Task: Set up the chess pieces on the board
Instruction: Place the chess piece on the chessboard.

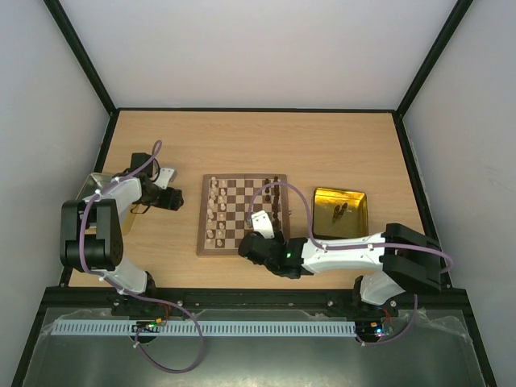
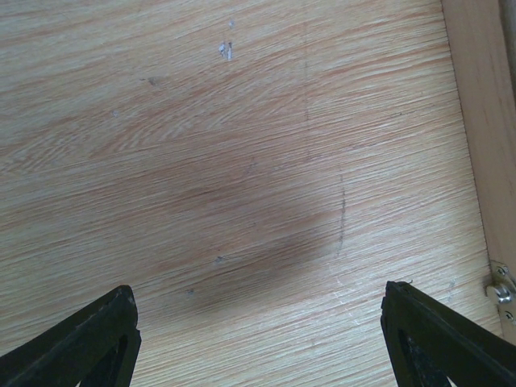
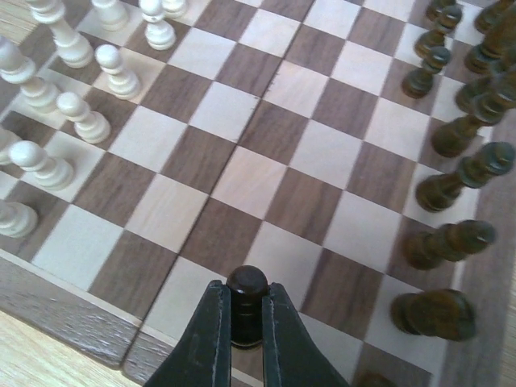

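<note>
The wooden chessboard (image 1: 242, 201) lies mid-table. Cream pieces (image 1: 216, 211) stand along its left side and dark brown pieces (image 1: 280, 201) along its right side. In the right wrist view the cream pieces (image 3: 76, 113) are at the left and the dark pieces (image 3: 451, 189) at the right. My right gripper (image 3: 247, 310) is shut on a dark brown piece (image 3: 247, 284) and holds it over the board's (image 3: 266, 169) near edge; in the top view it (image 1: 251, 244) is at the board's front edge. My left gripper (image 2: 258, 343) is open and empty over bare table, left of the board (image 1: 172, 198).
A shiny gold tray (image 1: 355, 226) holding a few dark pieces (image 1: 339, 210) lies right of the board. A dull tin (image 1: 90, 187) sits at the far left behind the left arm. A wooden edge strip with a metal hinge (image 2: 501, 292) shows in the left wrist view.
</note>
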Tool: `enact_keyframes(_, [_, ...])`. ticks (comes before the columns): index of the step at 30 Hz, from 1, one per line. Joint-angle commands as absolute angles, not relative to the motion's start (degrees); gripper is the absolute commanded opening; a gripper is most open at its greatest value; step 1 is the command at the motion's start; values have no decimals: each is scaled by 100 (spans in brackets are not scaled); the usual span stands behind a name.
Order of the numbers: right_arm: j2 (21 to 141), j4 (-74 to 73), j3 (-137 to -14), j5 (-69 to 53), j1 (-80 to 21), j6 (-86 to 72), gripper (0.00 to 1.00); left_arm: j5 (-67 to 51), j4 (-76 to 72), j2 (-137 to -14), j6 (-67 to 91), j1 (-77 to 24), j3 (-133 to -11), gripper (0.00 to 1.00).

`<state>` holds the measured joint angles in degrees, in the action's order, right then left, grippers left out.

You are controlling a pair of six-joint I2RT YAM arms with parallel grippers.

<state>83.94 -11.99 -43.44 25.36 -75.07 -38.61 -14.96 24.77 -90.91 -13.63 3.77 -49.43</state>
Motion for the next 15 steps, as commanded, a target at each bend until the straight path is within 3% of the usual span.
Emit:
enact_keyframes(1, [8558, -484, -4331, 2583, -7602, -3688, 2, -1459, 2514, -9170, -1336, 360, -4943, 82])
enact_keyframes(15, [9036, -229, -4441, 2258, -7603, -3661, 2, -1450, 2496, -9181, -1336, 365, -4943, 82])
